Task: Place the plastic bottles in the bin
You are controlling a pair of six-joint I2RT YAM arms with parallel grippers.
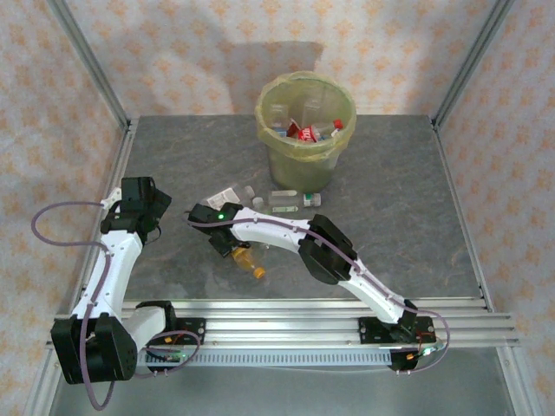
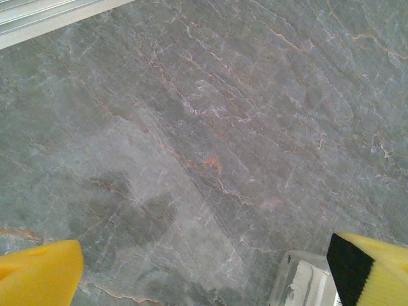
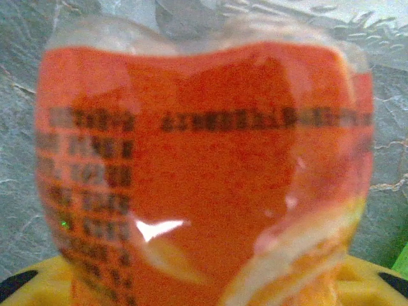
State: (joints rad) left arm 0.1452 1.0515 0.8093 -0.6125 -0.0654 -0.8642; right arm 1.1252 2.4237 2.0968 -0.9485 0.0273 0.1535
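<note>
top view, surroundings: grey stone-look tabletop (image 1: 390, 199), patterned walls on three sides, aluminium rail (image 1: 303, 314) along the near edge with both arm bases on it.
top view, bin: bin (image 1: 299, 169) stands at the far middle, yellow-green liner folded over the rim; bottles in the bin (image 1: 303, 130) show red and white labels.
top view, in the way: loose bottles (image 1: 286, 199) lie in a row just in front of the bin, between it and the right claw; the right arm's white forearm crosses just near of them.
top view, right claw: right claw (image 1: 231, 249) reaches in from the right to left of centre, down at the orange-label bottle (image 1: 249, 263), which lies on the tabletop with its cap toward the rail.
top view, left claw: left claw (image 1: 143, 212) sits by the left edge, well apart from the bin.
left wrist, left claw: left claw (image 2: 205, 261) stands wide apart, nothing between the yellow fingers (image 2: 38, 274), bare tabletop below.
left wrist, nearby: clear plastic piece (image 2: 299, 284) just inside one fingertip; cannot tell what it is.
right wrist, bottle: orange-label bottle (image 3: 204, 166) sits right up against the lens, wall dented, black print on the label.
right wrist, right claw: right claw (image 3: 204, 290) closing on that bottle, yellow fingers (image 3: 376, 280) on either side of it.
</note>
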